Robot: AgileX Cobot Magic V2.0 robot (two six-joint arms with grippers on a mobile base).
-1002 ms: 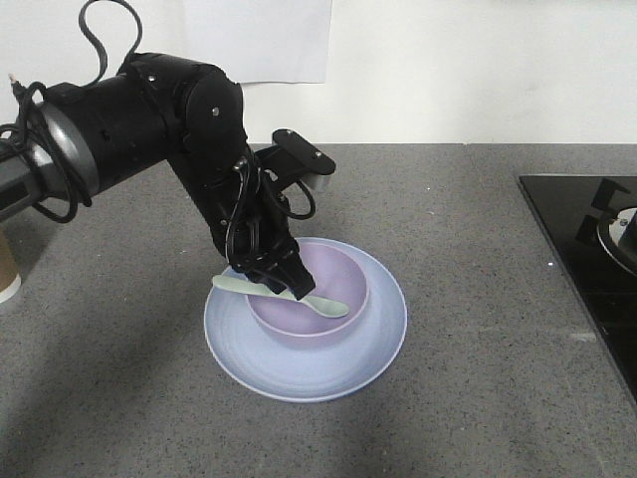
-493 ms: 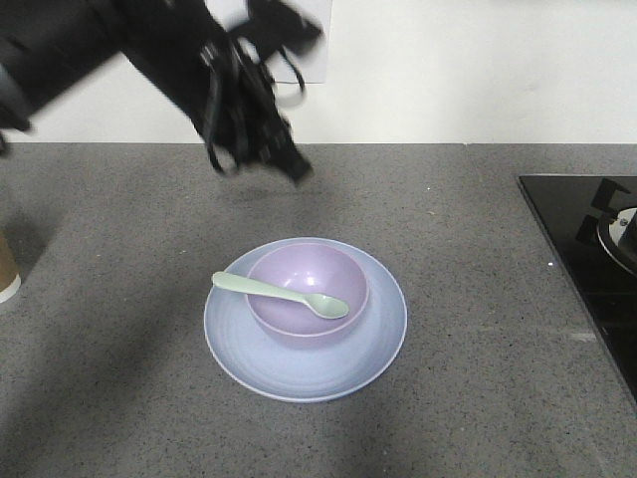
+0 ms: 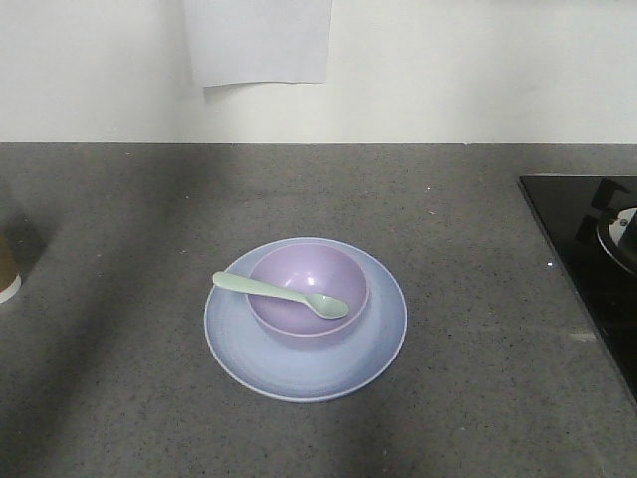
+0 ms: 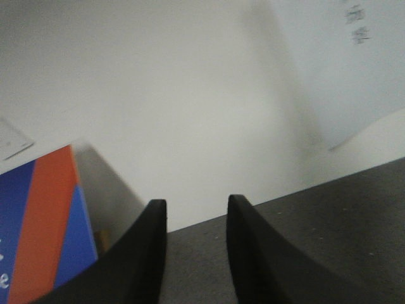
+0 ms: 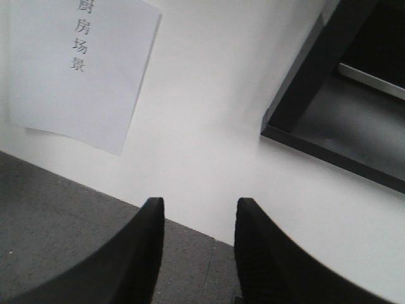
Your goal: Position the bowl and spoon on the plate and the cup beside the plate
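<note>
The pale blue plate (image 3: 299, 373) lies on the grey counter in the front view. On it stands the lavender bowl (image 3: 318, 274), and the mint-green spoon (image 3: 279, 292) lies across the bowl's rim, head to the right. A sliver of the brown cup (image 3: 6, 271) with its white base shows at the left edge, far from the plate. No arm shows in the front view. My left gripper (image 4: 197, 206) is open and empty, facing the wall. My right gripper (image 5: 199, 204) is open and empty too, above the counter's back edge.
A black cooktop (image 3: 587, 259) fills the right side of the counter. A paper sheet (image 3: 259, 40) hangs on the white wall behind. A blue and orange box (image 4: 38, 221) stands left of my left gripper. A dark shelf opening (image 5: 354, 88) is up right.
The left arm let go of the spoon, lifted up and to the left, and left the front view. The spoon stays across the bowl.
</note>
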